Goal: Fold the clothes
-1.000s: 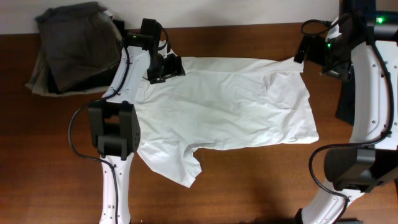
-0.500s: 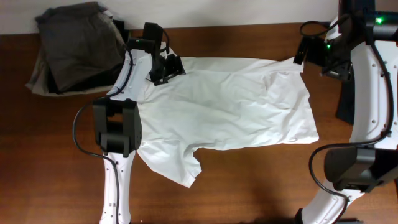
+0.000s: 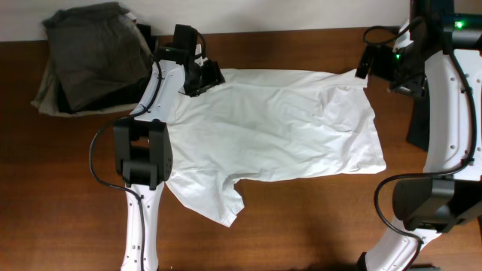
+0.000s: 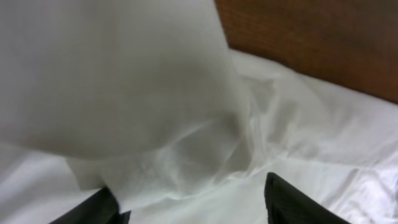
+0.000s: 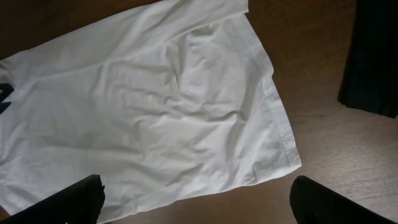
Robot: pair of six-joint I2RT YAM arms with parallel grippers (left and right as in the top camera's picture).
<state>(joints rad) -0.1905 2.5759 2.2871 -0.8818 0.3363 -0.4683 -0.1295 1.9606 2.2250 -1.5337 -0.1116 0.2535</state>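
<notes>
No words, brand marks, numbers or signs can be read in any of the three views. The white shirt [image 3: 286, 128] shows only plain cloth, both just in front of the left gripper [image 4: 193, 205] and below the right gripper [image 5: 199, 202]
</notes>
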